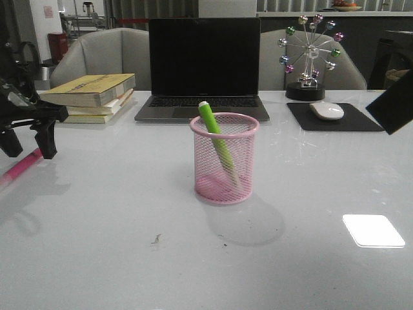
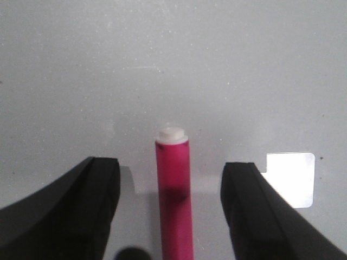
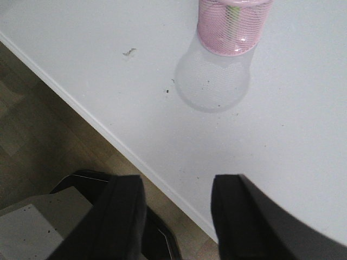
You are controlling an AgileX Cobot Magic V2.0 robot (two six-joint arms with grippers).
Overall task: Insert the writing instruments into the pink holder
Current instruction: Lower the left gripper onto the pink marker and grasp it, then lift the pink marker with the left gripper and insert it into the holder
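Observation:
The pink mesh holder point(image 1: 224, 158) stands mid-table, also seen in the right wrist view as the holder point(image 3: 235, 26). The lime green marker point(image 1: 217, 141) leans inside it, pale tip above the rim. The magenta marker point(image 1: 22, 165) lies flat on the table at the far left. My left gripper point(image 1: 27, 143) hovers just over it, open, and the magenta marker point(image 2: 174, 195) lies between the two fingers without touching either. My right gripper point(image 3: 176, 216) is open and empty, raised over the table's near edge; in the front view only a dark corner of it point(image 1: 393, 103) shows.
At the back stand a laptop point(image 1: 203, 71), stacked books point(image 1: 93, 95), a mouse point(image 1: 326, 110) on a black pad and a ferris-wheel ornament point(image 1: 310, 55). A bright light patch point(image 1: 373, 230) lies front right. The table edge point(image 3: 108, 138) and the floor below show in the right wrist view.

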